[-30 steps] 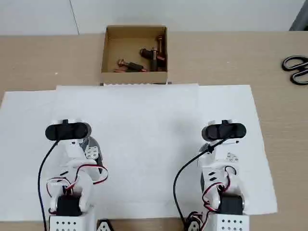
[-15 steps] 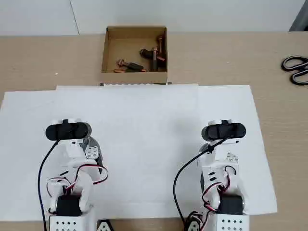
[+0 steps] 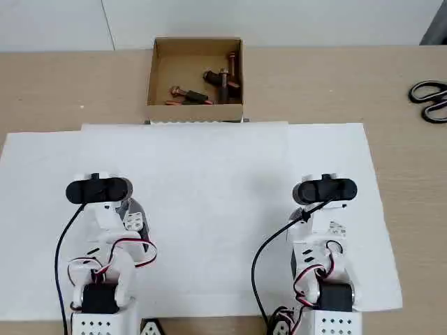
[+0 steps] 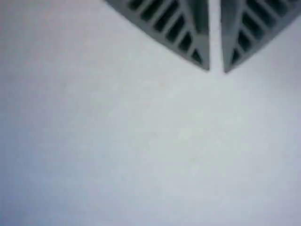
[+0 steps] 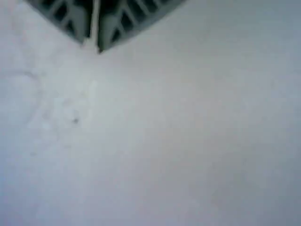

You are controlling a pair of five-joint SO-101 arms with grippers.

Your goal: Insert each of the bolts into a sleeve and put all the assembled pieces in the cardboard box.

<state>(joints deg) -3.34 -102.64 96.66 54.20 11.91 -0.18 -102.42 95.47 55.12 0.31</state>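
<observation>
My left gripper and right gripper sit closed, empty; bolts lie in the box, so nothing looks left.

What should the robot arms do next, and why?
I'd guess nothing more: just rest where they are, folded back. Every one of the bolt pieces I can see lies inside the cardboard box. The left gripper and the right gripper are both shut on nothing, just above the white paper. The job looks finished.
</observation>
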